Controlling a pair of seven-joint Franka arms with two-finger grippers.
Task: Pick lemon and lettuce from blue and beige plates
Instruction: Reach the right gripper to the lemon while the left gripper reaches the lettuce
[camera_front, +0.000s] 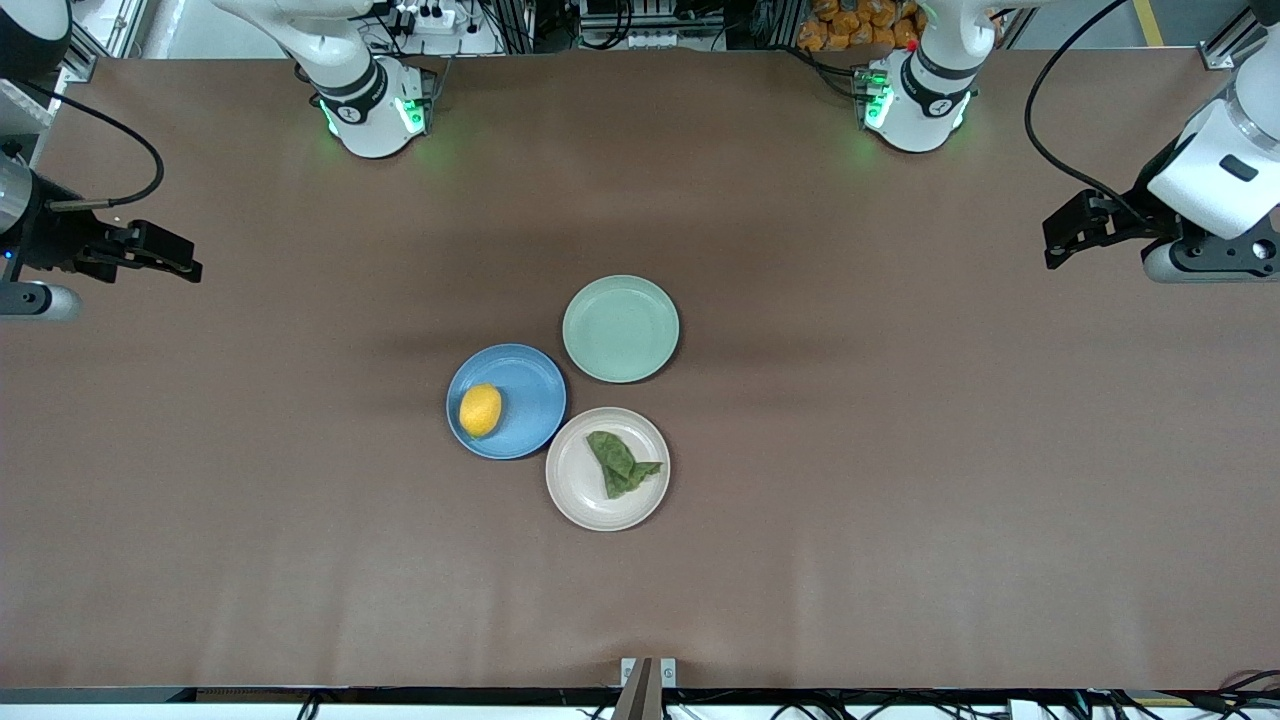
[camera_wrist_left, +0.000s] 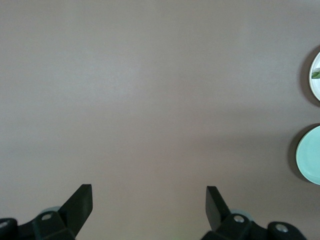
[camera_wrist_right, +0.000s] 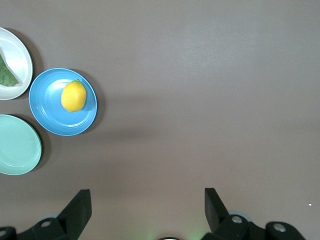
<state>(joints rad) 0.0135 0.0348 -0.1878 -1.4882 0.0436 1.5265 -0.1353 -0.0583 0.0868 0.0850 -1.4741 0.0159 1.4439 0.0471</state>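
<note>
A yellow lemon (camera_front: 480, 410) lies on the blue plate (camera_front: 530, 385) at mid-table; it also shows in the right wrist view (camera_wrist_right: 73, 96) on the blue plate (camera_wrist_right: 47, 107). A green lettuce leaf (camera_front: 620, 464) lies on the beige plate (camera_front: 585, 490), beside the blue plate and nearer the front camera. The beige plate's edge shows in the left wrist view (camera_wrist_left: 315, 87). My left gripper (camera_front: 1062, 242) is open and empty, high over the left arm's end of the table. My right gripper (camera_front: 170, 262) is open and empty over the right arm's end.
An empty pale green plate (camera_front: 620, 328) sits farther from the front camera than the other two, touching close to both; it shows in both wrist views (camera_wrist_left: 311, 157) (camera_wrist_right: 17, 145). Bare brown tabletop (camera_front: 900, 450) surrounds the plates. A small bracket (camera_front: 648, 672) sits at the table's near edge.
</note>
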